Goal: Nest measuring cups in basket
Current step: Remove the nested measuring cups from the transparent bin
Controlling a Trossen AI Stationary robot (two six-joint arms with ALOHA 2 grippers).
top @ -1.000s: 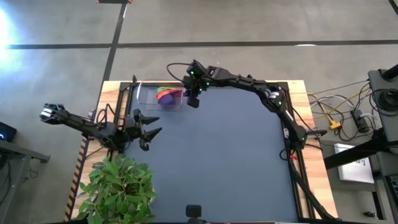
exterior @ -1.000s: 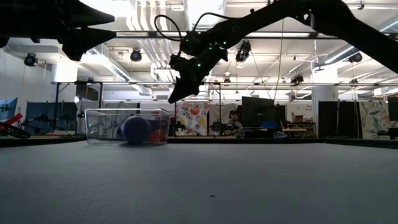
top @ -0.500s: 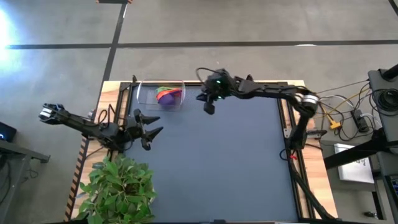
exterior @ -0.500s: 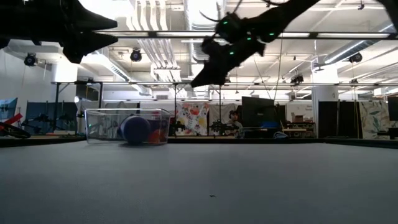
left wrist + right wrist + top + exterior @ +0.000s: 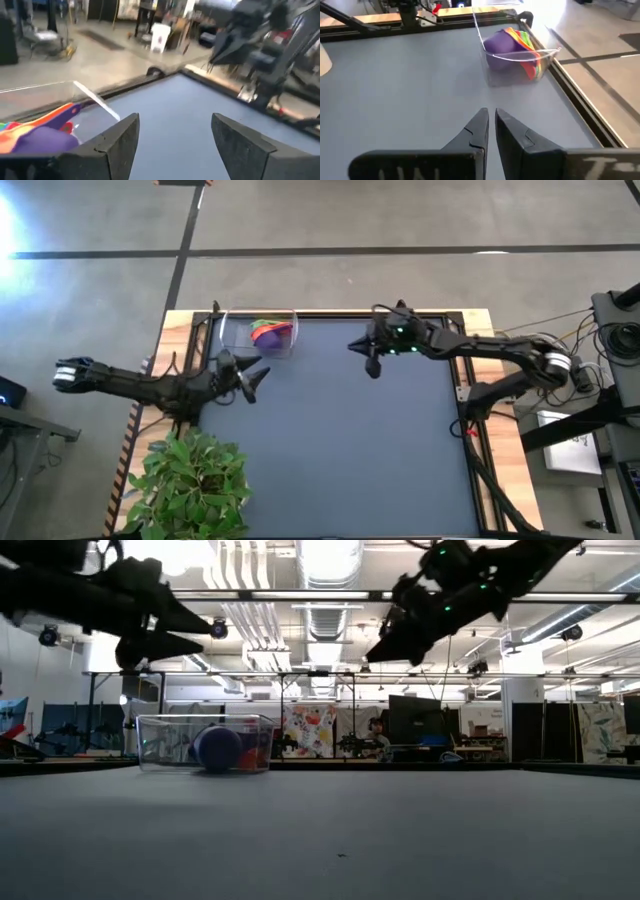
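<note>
Item: basket (image 5: 260, 332), clear thin-walled plastic bin with rounded corners, at the table's 11 o'clock corner on a matte dark mat (image 5: 350, 450). Contents: measuring cups (image 5: 270, 332), glossy round plastic scoops stacked together, purple bowl outermost, with orange, green and yellow showing at the handles; individual count cannot be told. No loose cup shows on the mat. Left gripper (image 5: 252, 378): fingers spread wide, empty, just beside the basket at its 7 o'clock. Right gripper (image 5: 372, 366): fingers pinched together, nothing between them, raised above the mat toward 1 o'clock, well apart from the basket. Step judged: nesting appears complete or nearly so; the next move likely calls for the left arm to reach over the basket to the cups and the right arm to clear away, without nudging the light bin.
</note>
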